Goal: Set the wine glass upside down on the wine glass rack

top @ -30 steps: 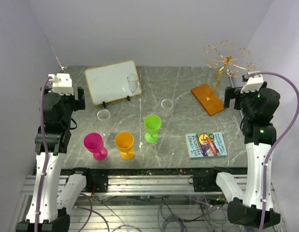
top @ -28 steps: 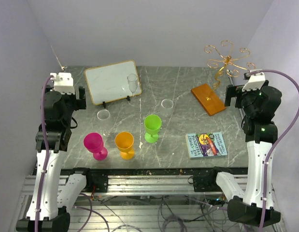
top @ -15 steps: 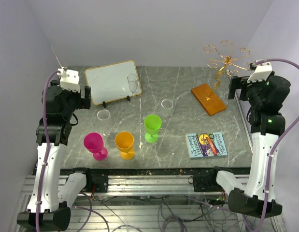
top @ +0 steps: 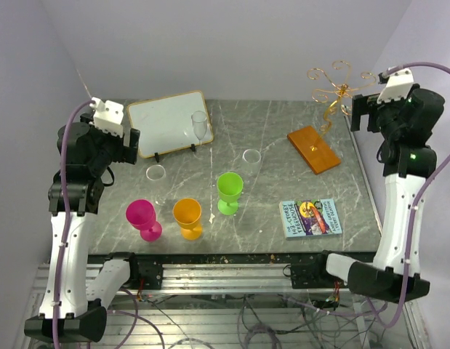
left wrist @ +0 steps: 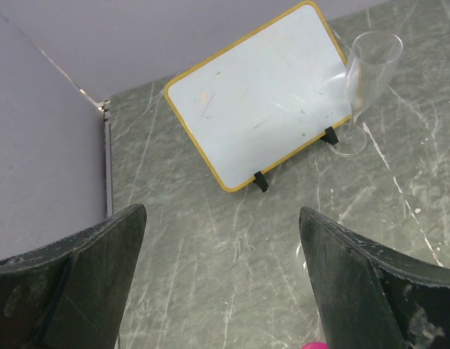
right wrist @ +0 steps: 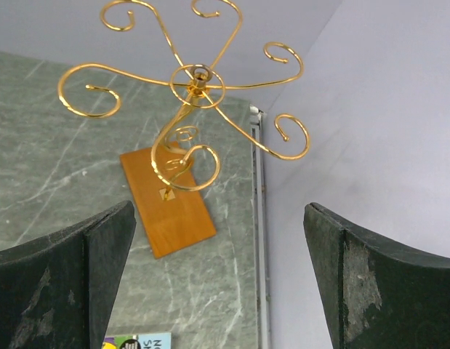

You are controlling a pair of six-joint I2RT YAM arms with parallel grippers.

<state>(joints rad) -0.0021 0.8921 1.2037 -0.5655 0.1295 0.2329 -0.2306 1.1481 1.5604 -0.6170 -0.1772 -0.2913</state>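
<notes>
Both empty and wide open — the left gripper [left wrist: 221, 218] is facing the wine glass [left wrist: 370, 69], the right gripper [right wrist: 219, 211] the wine glass rack [right wrist: 171, 203].

Marble table [top: 268, 138]: whiteboard [top: 166, 122] + flute [top: 200, 127] at 11; wine glass rack [top: 312, 148] at 2; book [top: 310, 217] at 4; pink goblet [top: 142, 217] at 8, orange goblet [top: 187, 216] at 7; green goblet [top: 229, 189] ctr.

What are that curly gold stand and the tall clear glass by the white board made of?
The wine glass rack: likely thin metal wire, shiny gold, with bright glints. Its orange base: smooth wood or plastic. The tall glass: see-through, glass or clear plastic; can't tell which.
</notes>
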